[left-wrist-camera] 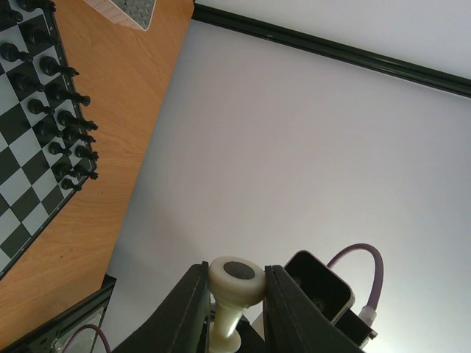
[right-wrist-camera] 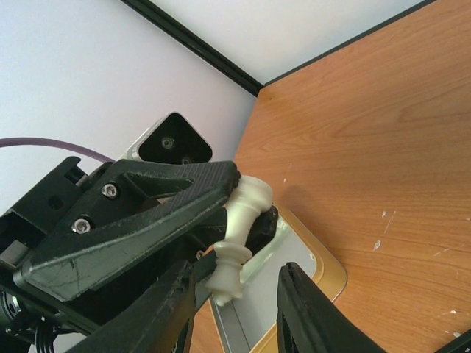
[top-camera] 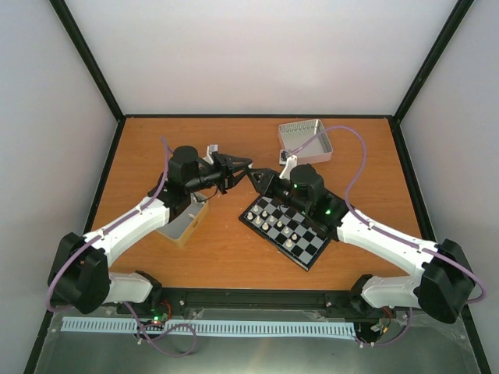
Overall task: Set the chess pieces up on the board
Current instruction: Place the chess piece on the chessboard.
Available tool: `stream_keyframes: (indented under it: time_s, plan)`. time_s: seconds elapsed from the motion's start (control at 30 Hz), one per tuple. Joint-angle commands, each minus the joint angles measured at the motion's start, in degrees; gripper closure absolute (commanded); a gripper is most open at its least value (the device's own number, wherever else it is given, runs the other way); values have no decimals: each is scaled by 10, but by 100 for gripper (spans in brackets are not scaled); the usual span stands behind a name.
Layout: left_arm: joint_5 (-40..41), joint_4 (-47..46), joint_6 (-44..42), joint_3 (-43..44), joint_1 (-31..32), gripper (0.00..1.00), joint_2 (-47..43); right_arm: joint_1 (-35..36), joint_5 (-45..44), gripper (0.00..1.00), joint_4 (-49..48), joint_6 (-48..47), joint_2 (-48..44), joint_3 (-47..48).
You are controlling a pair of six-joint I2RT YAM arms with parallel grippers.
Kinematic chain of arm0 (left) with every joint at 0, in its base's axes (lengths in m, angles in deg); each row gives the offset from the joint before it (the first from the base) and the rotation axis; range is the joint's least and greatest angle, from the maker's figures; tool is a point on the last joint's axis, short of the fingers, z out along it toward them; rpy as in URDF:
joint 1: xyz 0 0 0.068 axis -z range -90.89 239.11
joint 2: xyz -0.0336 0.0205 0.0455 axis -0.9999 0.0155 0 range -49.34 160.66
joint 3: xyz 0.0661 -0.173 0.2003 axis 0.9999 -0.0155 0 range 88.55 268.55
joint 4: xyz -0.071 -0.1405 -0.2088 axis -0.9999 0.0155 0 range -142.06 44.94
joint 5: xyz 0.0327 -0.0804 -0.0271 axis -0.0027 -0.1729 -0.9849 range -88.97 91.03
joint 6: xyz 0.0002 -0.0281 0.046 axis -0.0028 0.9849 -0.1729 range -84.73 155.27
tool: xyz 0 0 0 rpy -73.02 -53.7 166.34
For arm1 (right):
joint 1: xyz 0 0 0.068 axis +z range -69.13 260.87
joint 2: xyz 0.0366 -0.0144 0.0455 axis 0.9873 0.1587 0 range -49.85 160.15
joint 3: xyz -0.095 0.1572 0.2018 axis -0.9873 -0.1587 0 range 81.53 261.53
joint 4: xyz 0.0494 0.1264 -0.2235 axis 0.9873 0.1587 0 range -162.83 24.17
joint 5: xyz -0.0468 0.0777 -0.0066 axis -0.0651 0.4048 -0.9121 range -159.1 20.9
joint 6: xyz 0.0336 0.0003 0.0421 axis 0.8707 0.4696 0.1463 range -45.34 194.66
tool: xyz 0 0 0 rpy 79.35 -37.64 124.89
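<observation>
Both grippers meet in mid-air above the table, just left of the board (top-camera: pixel 310 263). My left gripper (left-wrist-camera: pixel 235 285) is shut on the round base of a cream-white chess piece (left-wrist-camera: pixel 234 278), which points toward the right arm. In the right wrist view the same chess piece (right-wrist-camera: pixel 240 224) hangs from the left gripper's fingers (right-wrist-camera: pixel 162 195). Its head end lies between the jaws of my right gripper (right-wrist-camera: pixel 237 278), which stand apart, with a clear gap on the right side. White chess pieces (top-camera: pixel 270 223) stand on the board's near rows and black chessmen (left-wrist-camera: pixel 65 121) on the far rows.
A silver tray (top-camera: pixel 184 224) lies on the table under the left arm and shows below the grippers as the tray (right-wrist-camera: pixel 313 266). A second silver tray (top-camera: pixel 306 140) sits at the back right. White walls enclose the orange table.
</observation>
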Motion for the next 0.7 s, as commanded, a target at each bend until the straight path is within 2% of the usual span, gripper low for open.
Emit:
stream_keyframes:
  time_s: [0.0, 0.1, 0.3, 0.37, 0.53, 0.67]
  plan:
    - [-3, -18, 5, 18, 6, 80, -4, 3, -7, 67, -3, -15, 11, 25]
    - [-4, -17, 5, 16, 6, 80, -4, 3, -7, 72, -5, -16, 15, 29]
    - [-4, -9, -1, 16, 6, 77, -6, 3, 5, 93, 3, -14, 13, 33]
    - [6, 25, -29, 31, 6, 69, -9, 3, 9, 95, 18, -12, 6, 34]
    - [40, 166, -149, 102, 7, 41, -12, 3, 8, 96, 92, -16, -29, 37]
    - [79, 223, -228, 93, 5, 23, -29, 2, 4, 96, 205, -44, -56, 50]
